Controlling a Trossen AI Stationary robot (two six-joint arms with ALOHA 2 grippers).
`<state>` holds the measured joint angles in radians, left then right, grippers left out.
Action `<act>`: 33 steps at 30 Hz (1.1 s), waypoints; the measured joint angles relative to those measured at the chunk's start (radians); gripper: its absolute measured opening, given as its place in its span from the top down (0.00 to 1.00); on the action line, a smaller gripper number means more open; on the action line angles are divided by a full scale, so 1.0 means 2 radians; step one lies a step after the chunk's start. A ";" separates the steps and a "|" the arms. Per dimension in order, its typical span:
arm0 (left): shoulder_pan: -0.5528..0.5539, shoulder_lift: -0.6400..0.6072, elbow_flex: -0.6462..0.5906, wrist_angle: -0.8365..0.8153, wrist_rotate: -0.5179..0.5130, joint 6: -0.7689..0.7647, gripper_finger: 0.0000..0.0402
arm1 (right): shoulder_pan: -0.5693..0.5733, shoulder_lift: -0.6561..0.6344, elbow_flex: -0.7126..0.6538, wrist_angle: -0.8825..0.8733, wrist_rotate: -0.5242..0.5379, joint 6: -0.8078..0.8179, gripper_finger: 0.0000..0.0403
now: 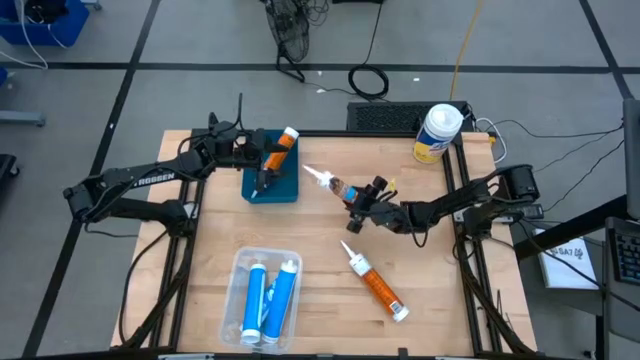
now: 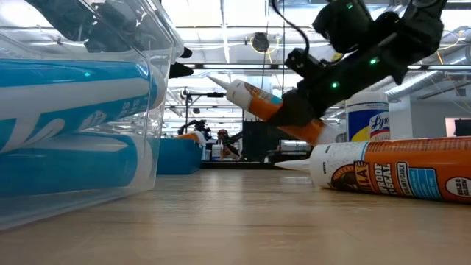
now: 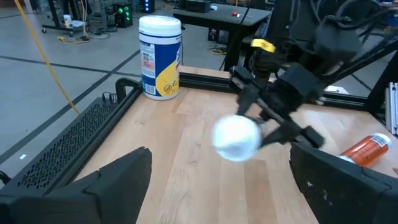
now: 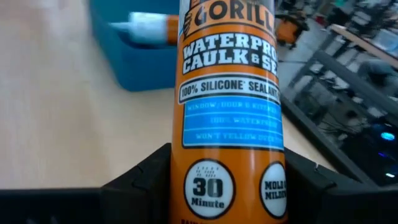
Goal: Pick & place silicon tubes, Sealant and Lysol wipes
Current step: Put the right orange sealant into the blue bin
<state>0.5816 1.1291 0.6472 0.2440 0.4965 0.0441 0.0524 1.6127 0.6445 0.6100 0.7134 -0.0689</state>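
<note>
My right gripper [image 1: 365, 203] is shut on an orange sealant tube [image 1: 330, 184] above the table's middle, its white nozzle toward the far left. My left gripper [image 3: 221, 165] is open over the blue bin [image 1: 272, 190], beside a second orange tube [image 1: 279, 155] that lies in the bin. A third orange tube [image 1: 377, 283] lies flat on the table, near right. Blue tubes [image 1: 262, 300] lie in a clear container [image 1: 240, 262] at the near edge. The Lysol wipes canister [image 1: 437, 133] stands upright at the far right corner. My right gripper pinches the orange tube's body near its middle between its two fingers, one on each side. The fingers come slanting from the table's right, and the tube sticks out forward past them. The tube is lifted clear and tilted, nozzle [image 2: 237, 90] up.
Black frame rails [image 1: 470, 240] run along the table's edges. A keyboard [image 1: 385, 115] lies beyond the far edge. Bare wood shows between the clear container and the blue bin.
</note>
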 joint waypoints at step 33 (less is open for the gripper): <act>0.000 0.000 0.000 0.000 0.000 0.000 0.09 | -0.218 -0.001 0.001 0.241 -0.505 0.018 0.52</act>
<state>0.5819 1.1293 0.6476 0.2440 0.4965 0.0444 -0.3832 1.6104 0.6464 1.0919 -0.2959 -0.0328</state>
